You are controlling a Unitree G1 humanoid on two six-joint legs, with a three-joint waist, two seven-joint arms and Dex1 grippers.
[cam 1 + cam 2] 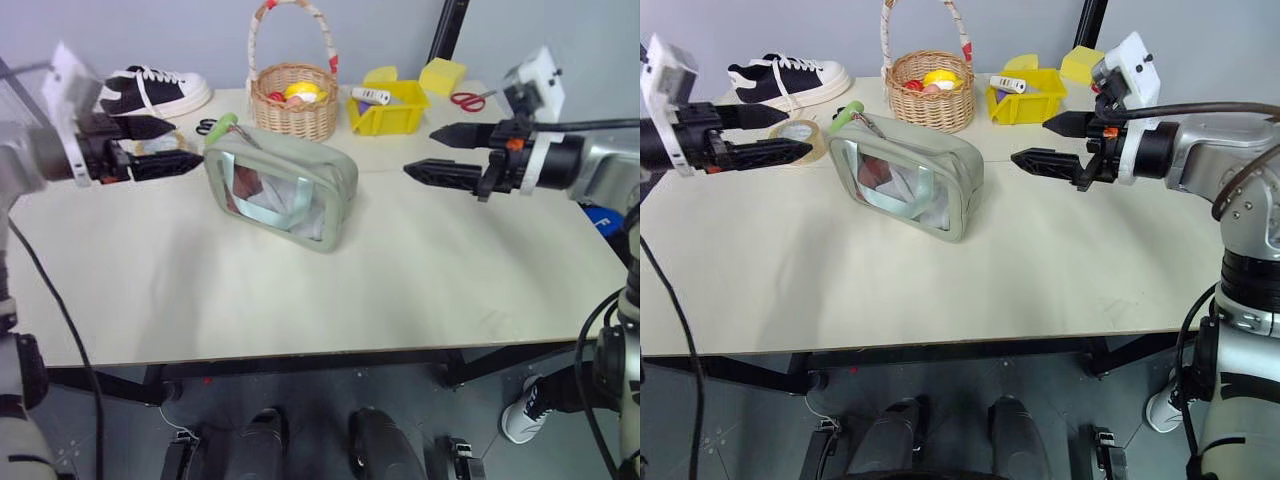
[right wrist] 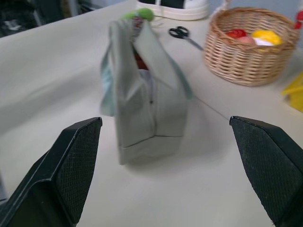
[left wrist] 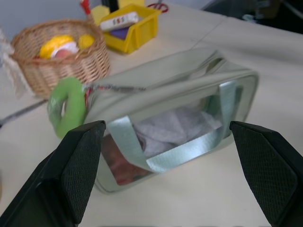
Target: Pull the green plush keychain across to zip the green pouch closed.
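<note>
No text, label or number can be read anywhere — not even on the small white box (image 3: 122,20) lying in the yellow bin (image 3: 142,33).

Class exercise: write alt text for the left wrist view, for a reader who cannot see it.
A green pouch with a clear window lies on a table, framed by the open left gripper. A green plush keychain hangs at one end, a wicker basket behind.

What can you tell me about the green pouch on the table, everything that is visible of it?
The green pouch is a boxy bag of pale sage-green fabric with a clear plastic window face crossed by pale green straps. Crumpled contents, pale and reddish, show through the window. It stands upright on the table, in front of the wicker basket. The green plush keychain hangs at its zipper's end nearest the left gripper. Neither gripper touches it.
</note>
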